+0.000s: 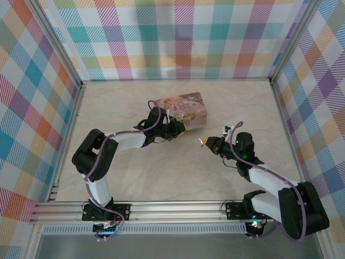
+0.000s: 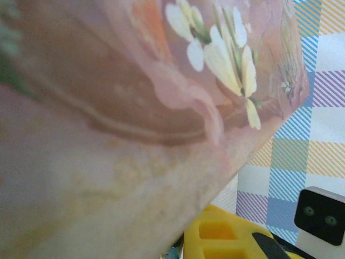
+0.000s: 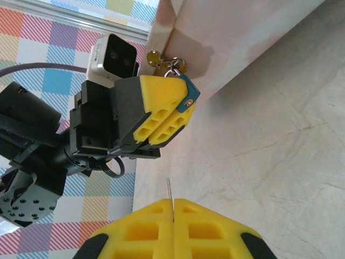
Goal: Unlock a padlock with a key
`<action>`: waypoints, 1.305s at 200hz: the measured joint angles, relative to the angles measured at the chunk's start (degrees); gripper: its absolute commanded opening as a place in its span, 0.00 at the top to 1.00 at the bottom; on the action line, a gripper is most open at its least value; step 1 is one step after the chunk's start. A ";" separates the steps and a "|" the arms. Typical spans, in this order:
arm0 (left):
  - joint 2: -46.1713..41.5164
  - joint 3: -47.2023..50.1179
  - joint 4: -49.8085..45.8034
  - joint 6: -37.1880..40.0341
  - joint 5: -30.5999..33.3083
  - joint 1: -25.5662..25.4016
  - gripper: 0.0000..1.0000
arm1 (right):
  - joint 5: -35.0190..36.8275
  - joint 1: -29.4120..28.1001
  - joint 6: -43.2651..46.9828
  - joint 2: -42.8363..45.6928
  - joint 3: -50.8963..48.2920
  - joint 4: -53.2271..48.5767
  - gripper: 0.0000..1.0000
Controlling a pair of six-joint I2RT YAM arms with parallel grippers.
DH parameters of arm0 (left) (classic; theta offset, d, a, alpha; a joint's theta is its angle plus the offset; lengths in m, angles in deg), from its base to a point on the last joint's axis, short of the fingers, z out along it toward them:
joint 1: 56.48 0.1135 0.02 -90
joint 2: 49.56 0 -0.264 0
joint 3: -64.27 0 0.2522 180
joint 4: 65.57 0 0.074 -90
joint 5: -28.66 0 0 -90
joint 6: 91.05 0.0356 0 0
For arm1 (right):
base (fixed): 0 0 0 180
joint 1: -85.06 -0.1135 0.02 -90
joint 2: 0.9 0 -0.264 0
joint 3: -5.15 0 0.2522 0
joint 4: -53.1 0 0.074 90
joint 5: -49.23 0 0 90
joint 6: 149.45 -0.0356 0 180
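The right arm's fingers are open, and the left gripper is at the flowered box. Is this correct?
No. The right wrist view shows the right arm's fingers shut, pinching a thin key. The left gripper is at the flowered box, as you wrote.

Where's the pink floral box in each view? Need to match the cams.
Top external: the pink floral box sits mid-table, just beyond the left gripper.
Left wrist: blurred close-up of it across the top and left, above the yellow fingers.
Right wrist: its pale face is at top right, behind the left gripper.
Shared landmark: the left gripper, yellow fingers at the box.
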 measured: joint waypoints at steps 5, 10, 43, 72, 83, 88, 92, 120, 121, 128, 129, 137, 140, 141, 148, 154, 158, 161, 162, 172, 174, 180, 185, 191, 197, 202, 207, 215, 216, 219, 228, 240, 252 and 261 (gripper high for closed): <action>0.00 0.00 0.02 -0.15 0.00 0.00 0.88 | 0.04 -0.17 -0.63 -1.22 0.00 1.44 1.00; 0.00 0.00 0.07 -0.17 -0.02 0.00 0.88 | 0.17 -0.35 -1.22 -2.43 0.00 2.71 1.00; 0.00 0.02 0.87 -0.63 -0.22 0.00 0.88 | 0.20 -1.03 -4.48 -9.66 0.04 10.32 1.00; 0.00 0.02 1.62 -1.29 -0.59 0.00 0.88 | -0.15 -1.11 -6.56 -15.65 0.42 16.39 1.00; 0.00 0.02 1.75 -1.46 -0.63 0.00 0.88 | -0.28 -1.27 -7.61 -18.14 0.79 19.06 1.00; 0.00 0.02 1.81 -1.51 -0.72 0.00 0.88 | -0.28 -1.38 -8.04 -19.21 0.98 20.15 1.00; 0.00 0.02 1.81 -1.62 -0.83 0.00 0.88 | -0.31 -1.42 -8.46 -20.06 1.09 21.22 1.00; 0.00 0.02 2.32 -1.66 -1.03 0.00 0.88 | -0.44 -1.64 -12.92 -28.04 1.84 32.04 1.00; 0.00 0.02 2.40 -1.66 -1.03 0.00 0.88 | -0.37 -1.66 -13.20 -28.57 1.92 32.57 1.00; 0.00 0.02 2.62 -1.68 -1.05 0.00 0.88 | -0.33 -1.81 -14.36 -30.67 2.27 34.62 1.00; 0.00 0.02 2.64 -1.68 -1.05 0.00 0.88 | -0.35 -1.88 -14.62 -31.06 2.36 34.99 1.00; 0.00 0.02 2.86 -1.68 -1.05 0.00 0.88 | -0.22 -2.23 -15.34 -32.79 2.67 36.35 1.00; 0.00 0.02 2.91 -1.68 -1.05 0.00 0.88 | -0.20 -2.34 -15.56 -33.20 2.73 36.74 1.00; 0.00 0.02 2.93 -1.70 -1.05 0.00 0.88 | -0.17 -2.40 -15.67 -33.29 2.73 36.85 1.00; 0.00 0.02 3.02 -1.70 -1.07 0.00 0.88 | 0.02 -2.97 -16.15 -33.94 2.82 37.66 1.00; 0.00 0.02 3.02 -1.70 -1.07 0.00 0.88 | 0.11 -3.39 -16.44 -34.12 2.86 38.18 1.00; 0.00 0.04 3.04 -1.77 -1.07 0.00 0.88 | 0.22 -3.69 -16.68 -34.14 2.89 38.64 1.00; 0.00 0.04 3.04 -1.84 -1.07 0.00 0.88 | 0.24 -3.82 -16.79 -34.14 2.95 38.95 1.00; 0.00 0.04 3.04 -1.84 -1.07 0.00 0.88 | 0.26 -3.87 -16.83 -34.14 2.95 39.06 1.00; 0.00 0.09 3.19 -1.88 -1.07 0.00 0.88 | 0.44 -4.17 -17.38 -34.14 3.21 39.98 1.00; 0.00 0.11 3.21 -1.88 -1.07 0.00 0.88 | 0.44 -4.24 -17.38 -34.14 3.30 40.06 1.00; 0.00 0.15 3.32 -1.90 -1.07 0.00 0.88 | 0.52 -4.44 -17.57 -34.14 3.50 40.52 1.00; 0.00 0.15 3.45 -2.03 -1.07 0.00 0.88 | 0.63 -4.52 -17.77 -34.14 3.63 40.85 1.00; 0.00 0.20 3.61 -2.12 -1.07 0.00 0.88 | 0.66 -4.52 -17.81 -34.14 3.74 41.16 1.00; 0.00 0.31 3.98 -2.27 -1.09 0.00 0.88 | 0.85 -4.52 -17.99 -34.14 3.85 41.44 1.00; 0.00 0.39 4.31 -2.34 -1.07 0.00 0.88 | 0.87 -4.52 -18.03 -34.14 3.89 41.68 1.00; 0.00 0.44 4.35 -2.51 -1.09 0.00 0.88 | 0.90 -4.52 -18.10 -34.14 3.93 41.79 1.00; 0.00 0.46 4.35 -2.56 -1.25 0.00 0.88 | 0.92 -4.52 -18.27 -34.14 3.98 42.05 1.00; 0.00 0.46 4.35 -2.58 -1.25 0.00 0.88 | 0.94 -4.52 -18.32 -34.14 3.98 42.07 1.00; 0.00 0.46 4.35 -2.58 -1.29 0.00 0.88 | 1.07 -4.52 -18.45 -34.14 3.98 42.10 1.00; 0.00 0.46 4.35 -2.73 -1.31 0.00 0.88 | 1.20 -4.52 -18.67 -34.14 4.02 42.10 1.00; 0.00 0.46 4.39 -2.75 -1.38 0.00 0.88 | 1.38 -4.52 -18.86 -34.14 4.02 42.12 1.00; 0.00 0.46 4.39 -2.91 -1.44 0.00 0.88 | 1.57 -4.52 -19.02 -34.16 4.04 42.10 1.00; 0.00 0.46 4.39 -2.93 -1.46 0.00 0.88 | 1.73 -4.52 -19.06 -34.18 4.07 42.12 1.00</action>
